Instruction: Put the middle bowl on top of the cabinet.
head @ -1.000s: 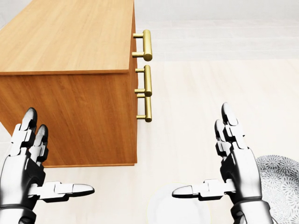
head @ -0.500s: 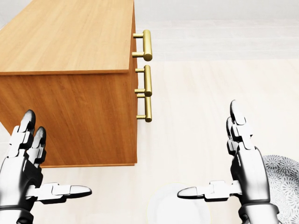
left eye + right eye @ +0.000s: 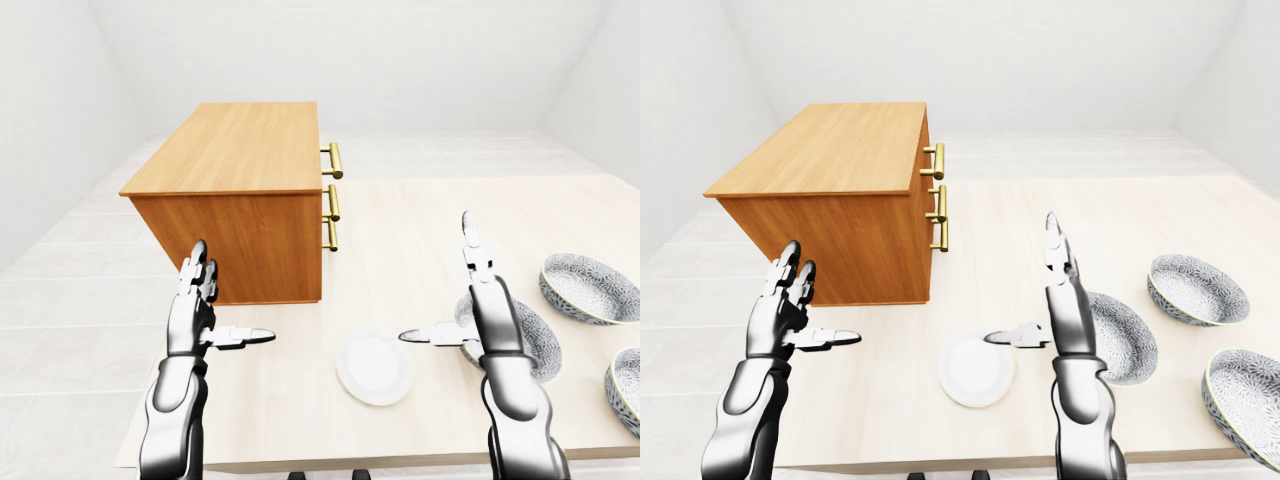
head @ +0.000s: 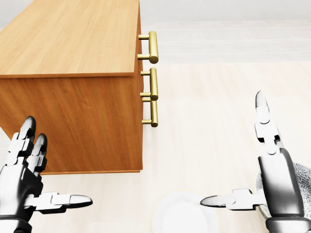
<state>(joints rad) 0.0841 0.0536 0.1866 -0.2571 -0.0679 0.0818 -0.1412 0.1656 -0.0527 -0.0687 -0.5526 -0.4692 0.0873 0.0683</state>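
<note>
Sitting mouth-up on the tabletop (image 3: pixel 1080 205), the round middle bowl (image 3: pixel 1128 345) lies well right of the cabinet (image 3: pixel 825 150). The right hand (image 3: pixel 1065 305) just beside it and the left hand (image 3: pixel 780 310) near the cabinet are both spread, empty.

White walls (image 3: pixel 420 50) close the room round me, plain and evenly lit; the floor (image 3: pixel 70 300) is pale tile; a light wooden table (image 3: pixel 440 210) fills the middle; a brown wooden cabinet (image 3: pixel 240 150) with brass handles (image 3: pixel 333 202) stands at the tabletop's left edge.
</note>
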